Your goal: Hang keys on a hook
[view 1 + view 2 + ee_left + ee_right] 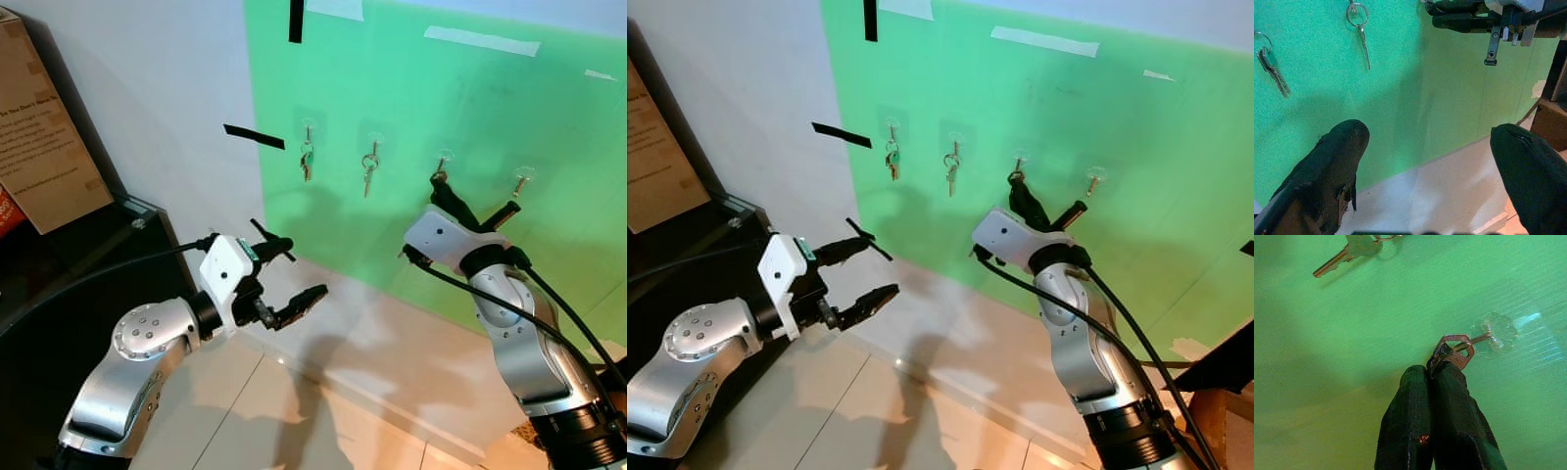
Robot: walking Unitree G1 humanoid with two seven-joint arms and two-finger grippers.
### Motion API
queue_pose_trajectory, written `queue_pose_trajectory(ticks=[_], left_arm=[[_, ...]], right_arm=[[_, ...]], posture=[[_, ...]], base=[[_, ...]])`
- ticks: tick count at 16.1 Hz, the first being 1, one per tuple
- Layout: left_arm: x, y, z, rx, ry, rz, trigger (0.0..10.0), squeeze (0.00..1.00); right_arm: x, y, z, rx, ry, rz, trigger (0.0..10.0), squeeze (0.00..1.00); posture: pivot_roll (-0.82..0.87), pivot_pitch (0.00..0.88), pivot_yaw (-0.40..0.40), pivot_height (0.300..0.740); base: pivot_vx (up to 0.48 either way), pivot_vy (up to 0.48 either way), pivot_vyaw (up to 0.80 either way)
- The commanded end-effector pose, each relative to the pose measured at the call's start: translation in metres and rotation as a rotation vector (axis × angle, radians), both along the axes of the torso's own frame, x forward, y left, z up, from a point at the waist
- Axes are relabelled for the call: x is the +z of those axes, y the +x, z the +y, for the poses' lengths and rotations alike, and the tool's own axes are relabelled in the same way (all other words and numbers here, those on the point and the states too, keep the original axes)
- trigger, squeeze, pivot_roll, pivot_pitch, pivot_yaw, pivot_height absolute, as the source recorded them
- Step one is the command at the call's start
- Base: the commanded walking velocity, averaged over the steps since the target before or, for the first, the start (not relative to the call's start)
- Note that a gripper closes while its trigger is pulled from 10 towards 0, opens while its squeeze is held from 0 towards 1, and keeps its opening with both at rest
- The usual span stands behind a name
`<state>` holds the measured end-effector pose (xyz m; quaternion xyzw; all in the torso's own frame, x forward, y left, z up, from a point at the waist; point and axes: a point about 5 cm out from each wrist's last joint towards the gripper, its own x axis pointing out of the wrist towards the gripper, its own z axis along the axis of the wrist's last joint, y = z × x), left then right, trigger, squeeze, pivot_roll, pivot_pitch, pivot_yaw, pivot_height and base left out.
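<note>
Pinched between the closed black fingers of the right gripper (pixel 1437 374) is a bronze key (pixel 1455 350), seen close-up in the right wrist view: its flat angular head sits just past the fingertips, touching the metal pin of a clear round hook (pixel 1497 333) stuck on the green sheet (pixel 411 108). Whether the key is fully on the pin can't be told. In the head views that detail is too small; the gripper is merely seen raised to the third hook in a row of four. Two hooks to the gripper's left each carry keys on a ring (pixel 369 166), (pixel 307 160); the hook to its right is empty. The left gripper (pixel 291 274) is held lower, off the wall, fingers spread wide apart w/ nothing between them. The left wrist view shows worn, rounded pads (pixel 1334 161) and the smooth matte sheet. Black tape strips (pixel 254 137) and pale tape (pixel 482 40) are stuck on the wall. A brown cardboard box (pixel 44 137) leans at far left.
</note>
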<state>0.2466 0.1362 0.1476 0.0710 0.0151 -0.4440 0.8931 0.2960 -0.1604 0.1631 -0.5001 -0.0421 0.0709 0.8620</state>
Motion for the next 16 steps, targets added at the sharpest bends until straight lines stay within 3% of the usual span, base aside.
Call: queue_pose_trajectory(ticks=[1,6,10,11,12,13,14,16], left_arm=[[0.004,0.000,-0.001,-0.018,0.010,-0.014,10.0,0.18],[0.003,0.000,-0.001,-0.019,0.011,-0.013,10.0,0.18],[0.003,-0.001,-0.002,-0.017,0.010,-0.013,10.0,0.18],[0.003,-0.001,-0.002,-0.016,0.009,-0.015,10.0,0.18],[0.003,-0.001,-0.002,-0.016,0.008,-0.016,10.0,0.18],[0.003,-0.001,-0.002,-0.016,0.008,-0.016,10.0,0.18],[0.003,-0.002,-0.001,-0.013,0.005,-0.015,10.0,0.18],[0.002,-0.003,-0.001,-0.009,0.003,-0.013,10.0,0.18]], right_arm=[[-0.001,0.000,-0.001,0.001,-0.003,0.015,10.0,0.00],[0.008,0.001,-0.004,-0.001,-0.011,0.028,10.0,0.00],[-0.003,-0.001,-0.002,0.010,-0.001,0.085,10.0,0.00],[-0.003,-0.002,-0.002,0.007,0.039,0.087,10.0,0.00],[-0.002,-0.003,-0.003,-0.003,0.125,0.072,10.0,0.87],[-0.002,-0.003,-0.003,-0.003,0.125,0.072,10.0,0.87],[-0.004,-0.006,-0.004,0.004,0.169,0.072,10.0,1.00],[-0.010,-0.010,-0.003,0.022,0.256,0.094,10.0,1.00]], posture=[[-0.06,0.000,-0.012,0.740],[-0.06,0.000,-0.013,0.740],[-0.05,0.000,-0.019,0.740],[-0.06,0.000,-0.019,0.740],[-0.05,0.000,-0.020,0.740],[-0.05,0.000,-0.020,0.740],[-0.05,0.000,-0.020,0.740],[-0.05,0.000,-0.018,0.740]], base=[[0.000,0.000,0.00],[0.000,0.000,0.00],[0.000,0.000,0.00],[0.000,0.000,0.00],[0.000,0.000,0.00],[0.000,0.000,0.00],[0.000,0.000,0.00],[0.000,0.000,0.00]])
